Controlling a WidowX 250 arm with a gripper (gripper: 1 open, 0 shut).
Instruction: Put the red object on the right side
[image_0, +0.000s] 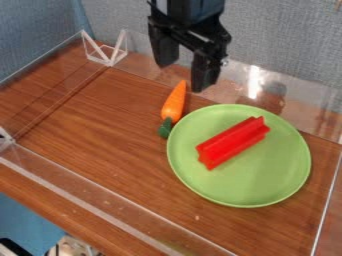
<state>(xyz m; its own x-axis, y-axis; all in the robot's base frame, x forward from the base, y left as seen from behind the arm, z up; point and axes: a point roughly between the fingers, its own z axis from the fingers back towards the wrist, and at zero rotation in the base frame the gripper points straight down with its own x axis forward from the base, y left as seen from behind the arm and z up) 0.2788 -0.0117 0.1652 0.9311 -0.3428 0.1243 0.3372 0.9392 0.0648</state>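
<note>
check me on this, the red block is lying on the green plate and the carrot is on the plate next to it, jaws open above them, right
Not quite. The carrot is not on the green plate; it lies on the wooden table just off the plate's left rim, as the camera view shows. The rest holds: the red block lies on the plate, and the gripper hangs above with its jaws open.

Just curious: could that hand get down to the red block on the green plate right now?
Probably yes. The hand hangs open above the table, and the red block lies uncovered on the plate, with nothing over it.
</note>
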